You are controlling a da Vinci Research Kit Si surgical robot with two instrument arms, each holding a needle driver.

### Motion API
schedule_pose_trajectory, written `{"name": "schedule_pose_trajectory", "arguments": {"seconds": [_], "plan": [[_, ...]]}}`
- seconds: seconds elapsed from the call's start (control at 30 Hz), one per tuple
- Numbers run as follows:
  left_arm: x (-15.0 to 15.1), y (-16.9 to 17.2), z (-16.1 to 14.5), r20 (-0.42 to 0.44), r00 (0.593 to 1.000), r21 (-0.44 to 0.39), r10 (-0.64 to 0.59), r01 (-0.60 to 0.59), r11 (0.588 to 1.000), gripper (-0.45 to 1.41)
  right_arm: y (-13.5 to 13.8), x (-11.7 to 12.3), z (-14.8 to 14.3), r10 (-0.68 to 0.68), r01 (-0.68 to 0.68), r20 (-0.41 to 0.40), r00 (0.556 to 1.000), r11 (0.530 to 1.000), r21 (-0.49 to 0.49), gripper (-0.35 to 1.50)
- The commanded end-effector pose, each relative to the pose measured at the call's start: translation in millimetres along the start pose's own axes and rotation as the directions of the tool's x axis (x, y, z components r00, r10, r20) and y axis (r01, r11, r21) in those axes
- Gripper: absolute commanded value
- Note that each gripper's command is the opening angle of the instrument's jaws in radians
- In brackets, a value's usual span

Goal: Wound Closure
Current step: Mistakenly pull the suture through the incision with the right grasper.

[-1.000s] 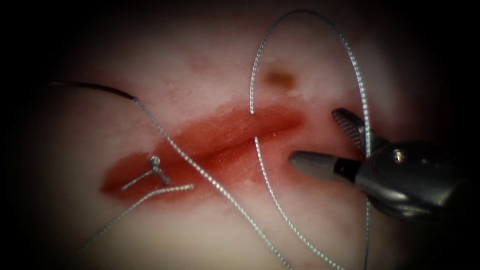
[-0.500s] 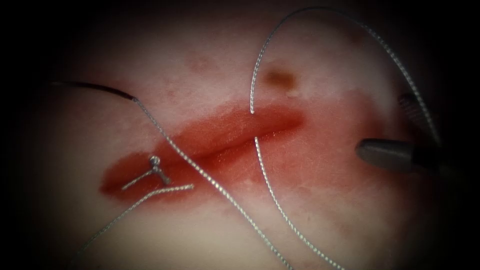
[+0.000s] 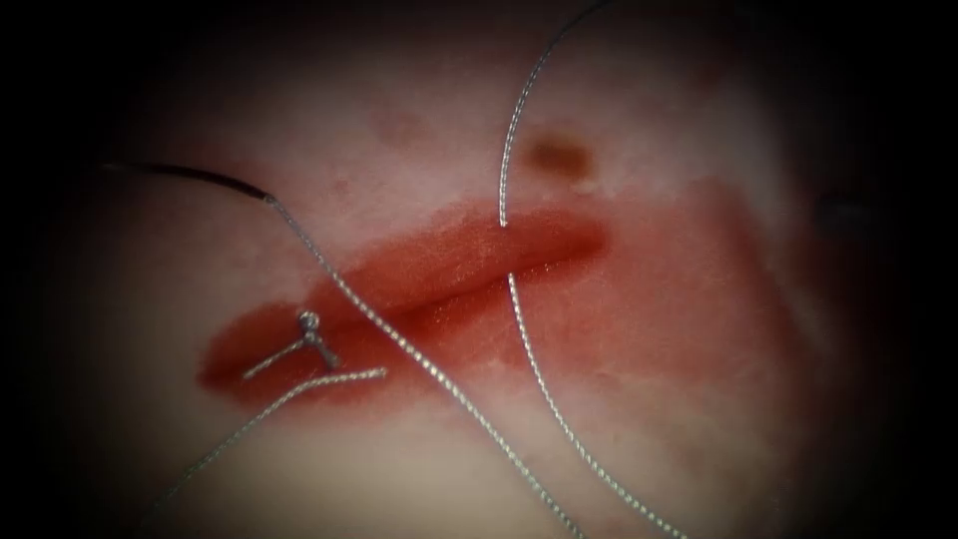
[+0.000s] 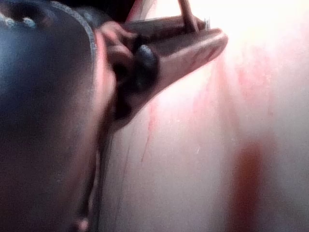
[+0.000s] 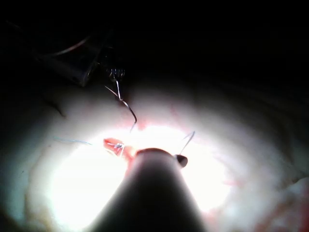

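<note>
The cut runs across the tissue, wet with red fluid. Thread enters the cut's far lip and comes out at its near lip, then trails toward the front. A dark curved needle lies over the tissue left of the cut, not in the tissue, with thread running from its end across the cut. The left tool has its jaws shut on a thin curved piece that looks like the needle. The right tool hangs to the right of the lit wound.
A tied knot with short cut ends sits at the cut's left end. A thread loop arcs up behind the cut. A brown spot marks the tissue behind the cut.
The right tool has drawn back to the right, out of the endoscope view. The thread loop it touched has swung up and to the right. Needle, knot and stitch have not moved.
</note>
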Motion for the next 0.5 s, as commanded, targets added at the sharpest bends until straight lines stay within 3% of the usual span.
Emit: {"name": "schedule_pose_trajectory", "arguments": {"seconds": [0.03,0.2,0.27,0.37,0.43,0.5], "plan": [[-0.5,-1.1,-0.5,0.004,1.000,0.004,0.004,-0.004,1.000,-0.45,-0.1,1.8,0.5,-0.005,0.005,-0.061,0.998,1.000,-0.001,1.41],[-0.5,-1.1,-0.5,0.005,1.000,0.004,0.004,-0.004,1.000,-0.45,1.0,3.9,-0.5,0.026,-0.022,-0.222,0.975,1.000,0.020,1.36],[-0.5,-1.0,-0.4,0.006,1.000,0.004,0.004,-0.004,1.000,-0.45,1.0,5.1,-0.5,0.038,0.003,-0.240,0.970,0.986,0.168,1.30],[-0.5,-1.1,-0.4,0.006,1.000,0.004,0.004,-0.004,1.000,-0.45,0.6,7.1,0.2,-0.015,0.130,-0.273,0.962,0.904,0.407,1.35],[-0.5,-1.1,-0.3,0.007,1.000,0.005,0.004,-0.004,1.000,-0.45,-1.2,8.1,1.2,-0.113,0.262,-0.310,0.944,0.828,0.496,1.36],[-0.5,-1.1,-0.3,0.007,1.000,0.005,0.004,-0.004,1.000,-0.45,-3.3,7.8,1.7,-0.197,0.349,-0.338,0.921,0.802,0.485,1.35]]}}
